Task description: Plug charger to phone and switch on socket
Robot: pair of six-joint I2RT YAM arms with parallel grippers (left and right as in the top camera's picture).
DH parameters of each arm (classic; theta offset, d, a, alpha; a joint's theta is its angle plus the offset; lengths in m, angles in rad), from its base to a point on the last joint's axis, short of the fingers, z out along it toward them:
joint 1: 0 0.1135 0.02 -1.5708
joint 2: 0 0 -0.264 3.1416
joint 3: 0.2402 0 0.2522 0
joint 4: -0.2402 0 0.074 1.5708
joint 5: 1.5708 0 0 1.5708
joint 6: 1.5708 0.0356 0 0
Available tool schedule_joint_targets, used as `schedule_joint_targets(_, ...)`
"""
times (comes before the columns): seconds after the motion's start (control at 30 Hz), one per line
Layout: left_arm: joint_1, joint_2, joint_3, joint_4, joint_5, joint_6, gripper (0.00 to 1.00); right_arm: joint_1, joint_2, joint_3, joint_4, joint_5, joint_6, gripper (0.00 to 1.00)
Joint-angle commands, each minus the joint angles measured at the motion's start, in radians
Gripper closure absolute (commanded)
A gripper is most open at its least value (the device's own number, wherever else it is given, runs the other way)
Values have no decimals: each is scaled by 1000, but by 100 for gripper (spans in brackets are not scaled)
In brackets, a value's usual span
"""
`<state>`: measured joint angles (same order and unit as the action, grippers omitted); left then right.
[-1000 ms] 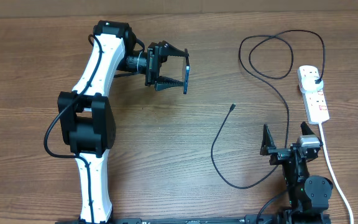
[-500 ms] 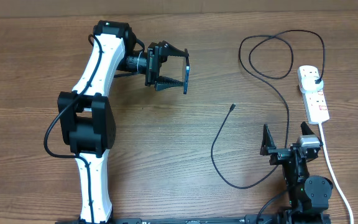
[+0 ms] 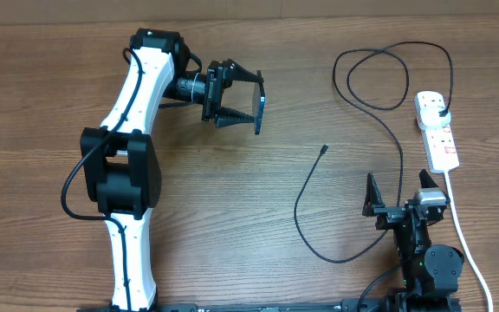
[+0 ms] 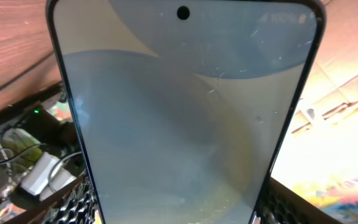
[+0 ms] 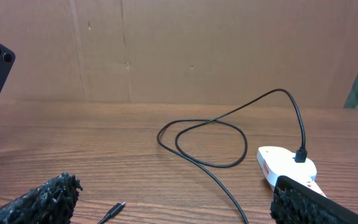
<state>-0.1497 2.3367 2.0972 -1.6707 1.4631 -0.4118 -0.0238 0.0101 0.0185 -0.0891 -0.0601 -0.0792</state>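
With the left fingers [image 3: 246,76] clenched on the slim, grey-blue-screened phone [image 4: 185,112] raised far and near the middle from left to right above the brown wooden table [image 3: 42,52], the thin black charger cable's connector tip [image 3: 323,150] lies loose on it, left of and beyond the released, empty right fingers [image 3: 372,198].

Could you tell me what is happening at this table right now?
The left tool is gripping the phone and holding it up above the table, screen facing its wrist camera. The charger is plugged into the socket at one end, while its connector tip lies loose on the table. The right tool sits open near the front edge, holding nothing. The phone is not yet connected.
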Motion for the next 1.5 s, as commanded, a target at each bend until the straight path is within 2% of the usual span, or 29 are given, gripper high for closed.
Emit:
schedule_joint_targets(0.0,5,-3,28,20,-74,22,31,2,-7,-10,8,7,-4,0)
schedule_joint_targets(0.17,5,-3,28,31,-237,22,31,2,-7,-10,8,7,-4,0)
schedule_joint_targets(0.33,0,-3,27,80,-453,-39,32,2,-7,-10,8,7,-4,0)
schedule_joint_targets(0.6,-42,-3,27,167,-806,-42,31,2,-7,-10,8,7,-4,0)
schedule_joint_targets(1.07,-231,-3,27,247,-1361,-42,29,2,-7,-10,8,7,-4,0)
schedule_joint_targets(1.47,-251,-3,27,269,-1392,-42,28,2,-7,-10,8,7,-4,0)
